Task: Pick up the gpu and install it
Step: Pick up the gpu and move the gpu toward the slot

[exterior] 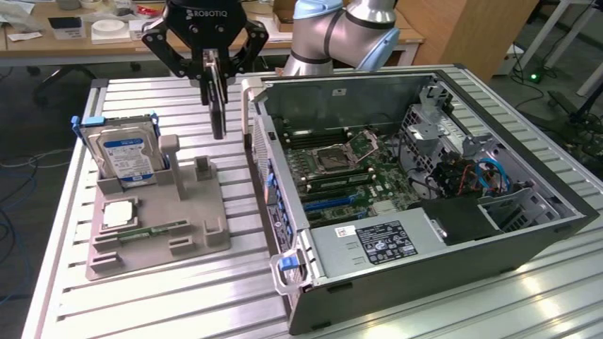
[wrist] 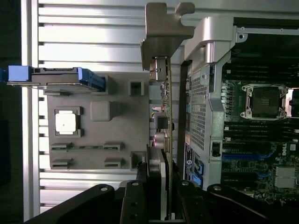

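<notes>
Exterior view: a slatted metal table carries a grey holder tray toward the exterior view's left and an open computer case toward its right; on the tray a hard drive with a blue label stands upright in its slot, while a square processor chip and a narrow memory stick lie flat in theirs; inside the case sit the green motherboard, its processor socket and a silver-grey power supply with a printed label; the perforated wall of the case stands between the motherboard and the hanging card; the gripper is clamped on the gpu, which hangs on edge in the air over the strip of table between tray and case, just beside that wall and well above the slats; from here it reads as a thin dark slab; in the wrist view it shows edge-on, a slim board studded with small components, its silver end bracket at the end away from the black fingers that press on its two faces.
</notes>
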Available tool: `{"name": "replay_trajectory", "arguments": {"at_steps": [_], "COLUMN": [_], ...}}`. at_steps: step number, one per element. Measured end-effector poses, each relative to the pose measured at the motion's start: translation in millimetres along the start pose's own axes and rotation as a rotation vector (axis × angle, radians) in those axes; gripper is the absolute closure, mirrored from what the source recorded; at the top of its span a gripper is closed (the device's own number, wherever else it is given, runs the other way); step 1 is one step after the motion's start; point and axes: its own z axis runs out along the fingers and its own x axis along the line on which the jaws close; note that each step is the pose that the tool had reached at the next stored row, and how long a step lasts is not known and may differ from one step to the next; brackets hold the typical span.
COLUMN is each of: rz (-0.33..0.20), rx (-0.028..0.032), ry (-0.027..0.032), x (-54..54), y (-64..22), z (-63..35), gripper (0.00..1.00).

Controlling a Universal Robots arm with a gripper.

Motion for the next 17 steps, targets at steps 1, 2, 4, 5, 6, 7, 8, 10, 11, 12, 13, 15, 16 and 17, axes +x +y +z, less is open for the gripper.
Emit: {"name": "replay_trajectory", "arguments": {"at_steps": [1,2,4,5,6,7,8,10,11,12,13,15,16,17], "rz": [0.000,0.000,0.000,0.000,0.000,0.000,0.000,0.000,0.000,0.000,0.000,0.000,0.000,0.000], "rx": [0.0000,0.0000,-0.0001,0.0000,0.0000,0.0000,0.0000,0.0000,0.0000,0.0000,0.0000,-0.0001,0.0000,0.0001], "ry": [0.0000,0.0001,0.0000,0.0001,0.0001,0.0000,0.0000,0.0001,0.0000,0.0000,0.0001,0.0000,0.0000,0.0001], "x": [-0.5,-1.0,-1.7,-2.2,-2.6,-3.0,-3.4,-4.1,-4.5,-4.9,-5.3,-6.1,-6.6,-7.0], "y": [0.0,0.0,0.0,0.0,0.0,0.0,0.0,0.0,0.0,0.0,0.0,0.0,0.0,0.0], "z": [0.0,0.0,0.0,0.0,0.0,0.0,0.0,0.0,0.0,0.0,-0.1,0.0,0.0,-0.1], "gripper": [0.72,0.72,0.72,0.72,0.72,0.72,0.72,0.72,0.72,0.72,0.72,0.72,0.72,0.72]}}
